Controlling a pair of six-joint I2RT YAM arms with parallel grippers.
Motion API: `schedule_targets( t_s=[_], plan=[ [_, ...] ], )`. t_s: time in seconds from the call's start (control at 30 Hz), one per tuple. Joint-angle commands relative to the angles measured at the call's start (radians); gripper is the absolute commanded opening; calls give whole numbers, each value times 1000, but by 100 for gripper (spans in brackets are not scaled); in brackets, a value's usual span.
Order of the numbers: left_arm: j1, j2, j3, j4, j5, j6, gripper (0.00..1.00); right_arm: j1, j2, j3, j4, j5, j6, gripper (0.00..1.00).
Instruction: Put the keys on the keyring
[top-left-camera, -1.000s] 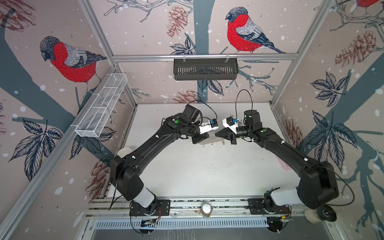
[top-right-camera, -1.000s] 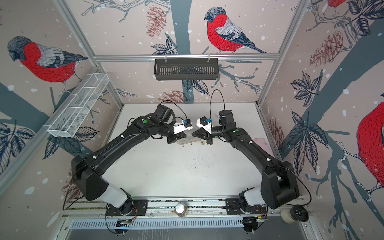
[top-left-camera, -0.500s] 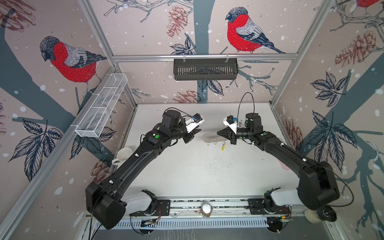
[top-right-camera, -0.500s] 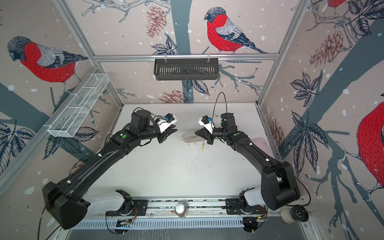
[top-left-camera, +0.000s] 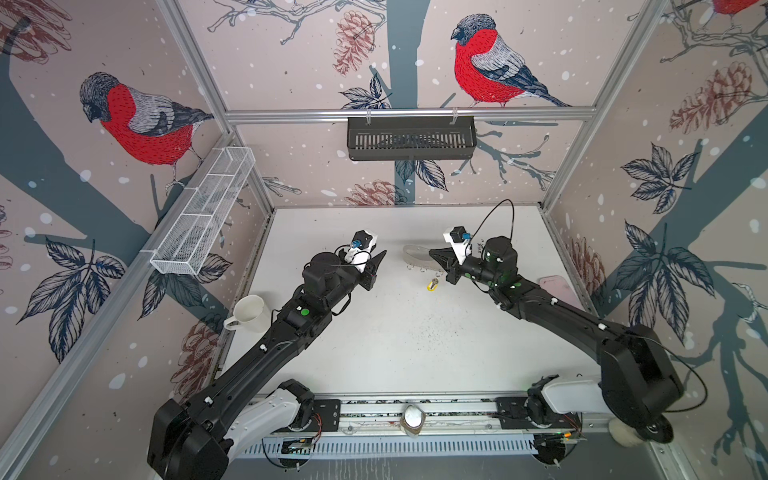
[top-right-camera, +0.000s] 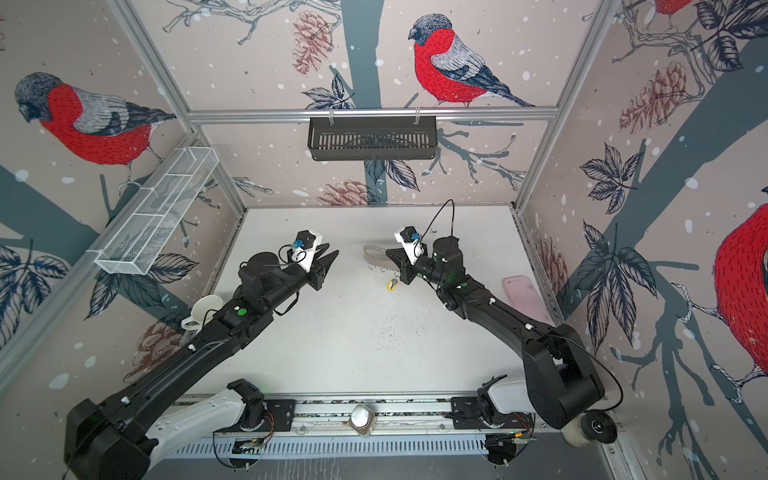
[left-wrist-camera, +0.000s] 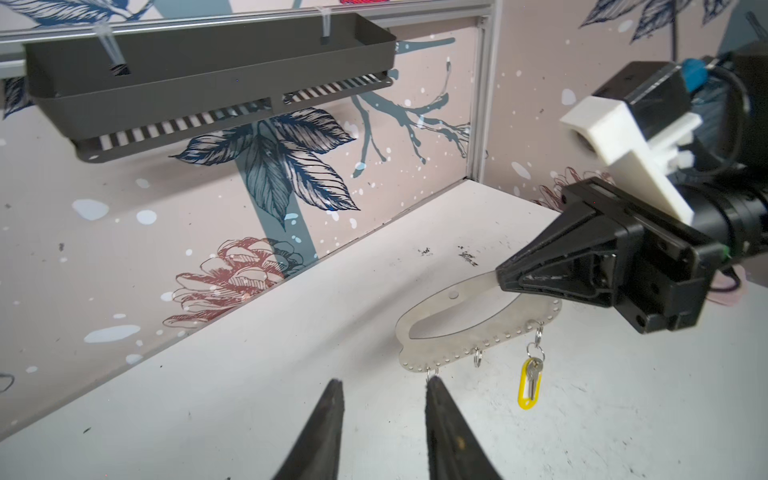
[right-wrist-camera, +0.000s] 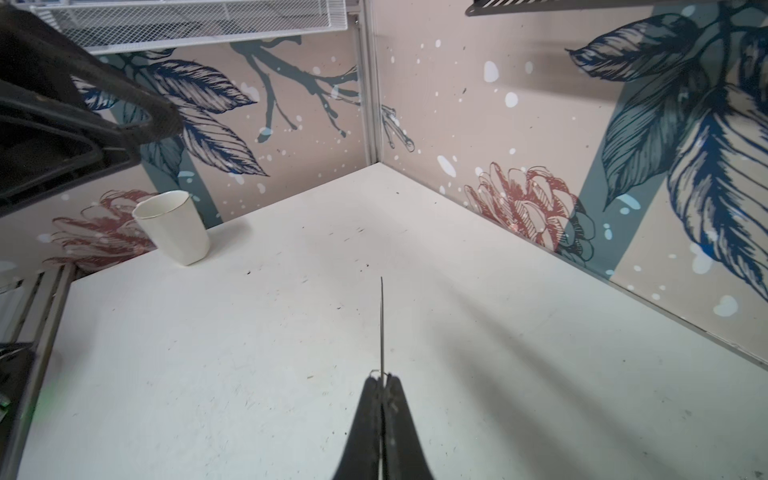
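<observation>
Keyring (left-wrist-camera: 465, 328): held clear of the table (left-wrist-camera: 249, 395) by the right gripper (left-wrist-camera: 505, 278), which is clamped on the plate's upper band beside the handle cut-out; in the right wrist view the plate (right-wrist-camera: 382, 328) is seen edge-on as a thin line between the pressed jaws.
Keys (left-wrist-camera: 530, 382): hung from the small ring nearest the right gripper, with the dark key lying against its yellow tag; seen in both top views as a yellow spot under the plate (top-left-camera: 433, 285) (top-right-camera: 392, 284).
Other rings: two more little rings are seen along the holed edge, with nothing on them.
Left gripper (left-wrist-camera: 384, 388): jaws parted, nothing between them, just short of the plate's free end.
Handling, as judged: the plate is likely stiff, thin and light, its bare metal probably slippery, so a firm pinch on the flat band is called for. The keys will swing freely; the tag is the broader place to grip.
Mug (top-left-camera: 249, 313): stood well apart by the left wall.
</observation>
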Motion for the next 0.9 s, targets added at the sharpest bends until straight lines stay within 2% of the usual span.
schedule_targets(
  t_s=[0.0,0.1,0.27,0.37,0.5,0.7,0.87],
  plan=[
    [1,2,-13,89,-156,-89,34,33,15,-11,153,212,95,0],
    [1,5,-50,118,-200,-121,35,62,40,-24,208,317,144,0],
    [1,21,-177,303,-248,-212,36,134,76,-45,291,491,155,0],
    [1,42,-185,309,-252,-240,37,178,113,-32,304,572,156,0],
    [1,47,-190,304,-231,-265,36,233,176,-1,327,659,162,0],
    [1,-2,-222,311,-262,-264,37,327,288,59,383,786,180,0],
    [1,-50,-237,287,-293,-252,37,380,378,117,418,809,206,0]
  ],
)
